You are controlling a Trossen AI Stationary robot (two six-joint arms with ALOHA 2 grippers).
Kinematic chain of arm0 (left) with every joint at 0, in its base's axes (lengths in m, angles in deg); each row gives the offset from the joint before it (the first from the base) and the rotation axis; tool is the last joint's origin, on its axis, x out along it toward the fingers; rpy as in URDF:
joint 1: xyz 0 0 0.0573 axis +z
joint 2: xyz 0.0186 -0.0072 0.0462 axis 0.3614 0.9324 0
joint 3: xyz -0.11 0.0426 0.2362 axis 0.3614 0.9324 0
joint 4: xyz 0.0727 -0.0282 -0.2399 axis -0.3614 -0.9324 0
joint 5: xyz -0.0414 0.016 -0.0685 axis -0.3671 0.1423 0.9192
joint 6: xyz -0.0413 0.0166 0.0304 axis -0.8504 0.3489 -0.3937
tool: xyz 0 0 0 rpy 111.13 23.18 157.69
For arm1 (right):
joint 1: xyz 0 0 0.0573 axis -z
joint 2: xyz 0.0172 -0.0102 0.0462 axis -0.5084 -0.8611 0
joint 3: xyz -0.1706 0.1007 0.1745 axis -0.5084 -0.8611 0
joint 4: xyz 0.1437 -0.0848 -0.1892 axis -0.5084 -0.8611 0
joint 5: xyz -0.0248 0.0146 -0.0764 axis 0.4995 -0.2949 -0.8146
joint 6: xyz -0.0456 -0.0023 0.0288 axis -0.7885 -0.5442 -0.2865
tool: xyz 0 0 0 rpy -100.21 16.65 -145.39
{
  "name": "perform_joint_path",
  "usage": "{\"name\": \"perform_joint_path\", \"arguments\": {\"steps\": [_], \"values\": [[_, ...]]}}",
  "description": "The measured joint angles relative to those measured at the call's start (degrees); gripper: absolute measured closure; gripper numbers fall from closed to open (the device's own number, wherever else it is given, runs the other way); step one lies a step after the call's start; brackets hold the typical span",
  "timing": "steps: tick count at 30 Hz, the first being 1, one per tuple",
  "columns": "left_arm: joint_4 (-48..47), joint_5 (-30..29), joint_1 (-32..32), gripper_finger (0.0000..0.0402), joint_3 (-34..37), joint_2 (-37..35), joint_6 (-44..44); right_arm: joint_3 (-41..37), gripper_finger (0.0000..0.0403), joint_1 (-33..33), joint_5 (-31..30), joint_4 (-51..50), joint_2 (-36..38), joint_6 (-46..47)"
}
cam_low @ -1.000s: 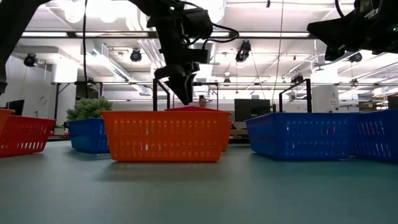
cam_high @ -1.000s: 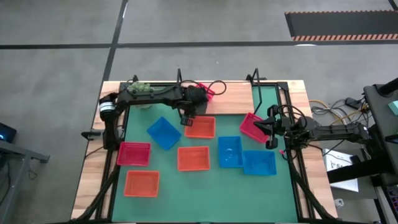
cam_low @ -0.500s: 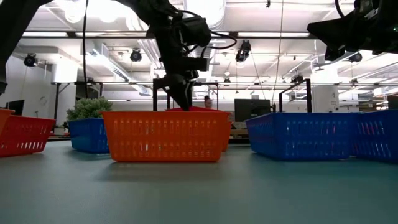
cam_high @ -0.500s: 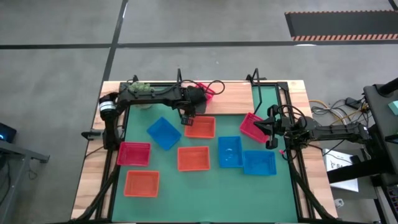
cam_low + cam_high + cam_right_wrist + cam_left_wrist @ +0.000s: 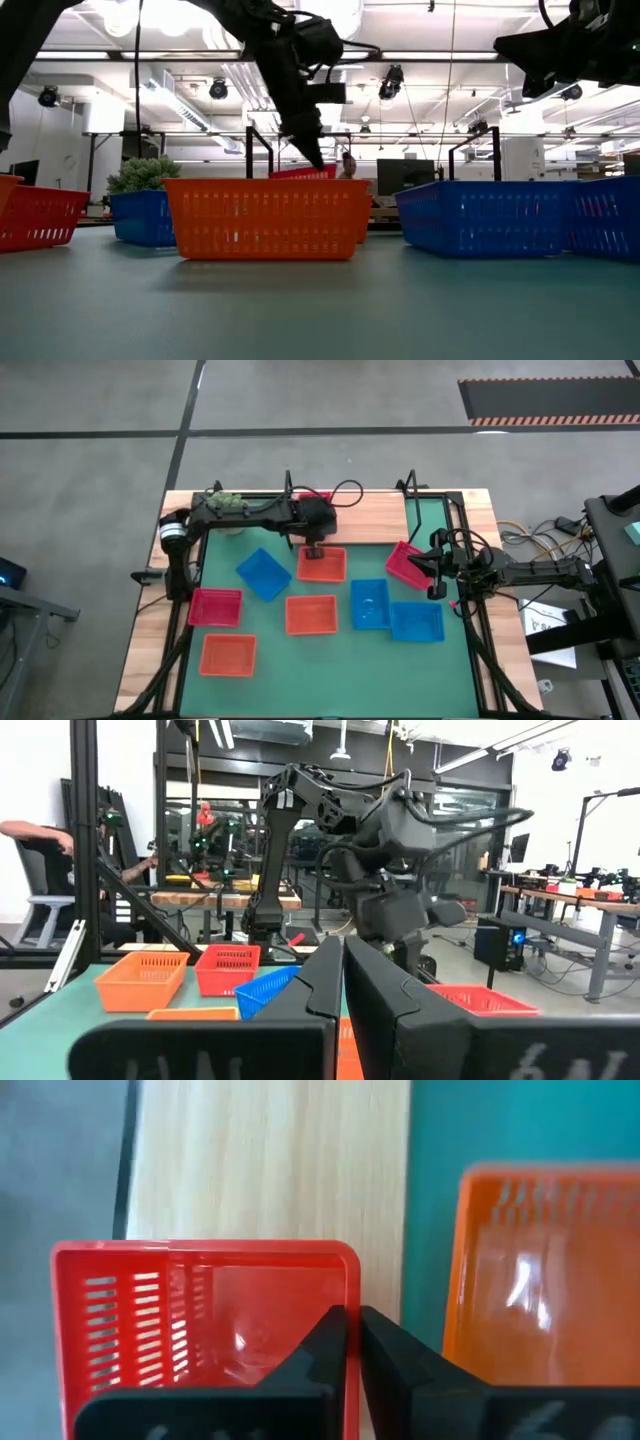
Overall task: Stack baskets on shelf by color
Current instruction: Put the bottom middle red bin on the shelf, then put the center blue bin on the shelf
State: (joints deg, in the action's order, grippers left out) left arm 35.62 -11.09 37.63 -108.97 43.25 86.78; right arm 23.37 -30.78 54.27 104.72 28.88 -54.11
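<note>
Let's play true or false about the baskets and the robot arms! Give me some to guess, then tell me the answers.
1. The left gripper pinches the wall of a red basket. True.
2. That red basket sits on the green mat. False: it is over the wooden shelf.
3. Three blue baskets lie on the mat. True.
4. The right gripper holds an orange basket. False: it holds nothing and waits by the mat's right edge.

No legible text, label, brand, number or sign in any view. Baskets, shelf, bench, arms: no readable markings. Hazard-striped floor mat (image 5: 548,401) in high view carries orange-black stripes only, no lettering. Paper sheets (image 5: 549,622) beside bench: print too small to read.
</note>
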Motion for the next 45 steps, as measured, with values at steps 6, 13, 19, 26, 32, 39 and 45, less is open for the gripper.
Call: {"name": "perform_joint_path", "arguments": {"steps": [6,13,19,26,32,39,45], "values": [[0.1,-0.1,-0.2,0.0399,0.1,0.0,-5.3,0.0,0.0394,0.0,0.0,0.0,0.0,0.0],[0.0,-1.5,0.4,0.0399,1.3,0.0,-4.3,0.0,0.0394,0.0,0.0,0.0,0.0,0.0],[-0.1,-1.6,0.4,0.04,2.0,0.0,1.4,0.0,0.0394,0.0,0.0,0.0,0.0,0.1],[-0.3,-1.6,0.5,0.04,2.1,0.0,1.7,0.0,0.0394,0.0,0.0,0.0,0.0,0.1],[-0.2,-1.6,0.5,0.0381,2.1,0.0,1.6,0.0,0.0394,0.0,0.0,-0.1,0.0,0.1],[-0.9,-1.6,0.5,0.033,1.7,0.0,1.6,0.0,0.0394,0.0,0.0,-0.1,0.0,0.1],[-1.6,-1.7,-0.5,0.0311,0.6,-2.3,1.5,0.0,0.0394,0.0,0.0,-0.1,0.0,0.1]]}}
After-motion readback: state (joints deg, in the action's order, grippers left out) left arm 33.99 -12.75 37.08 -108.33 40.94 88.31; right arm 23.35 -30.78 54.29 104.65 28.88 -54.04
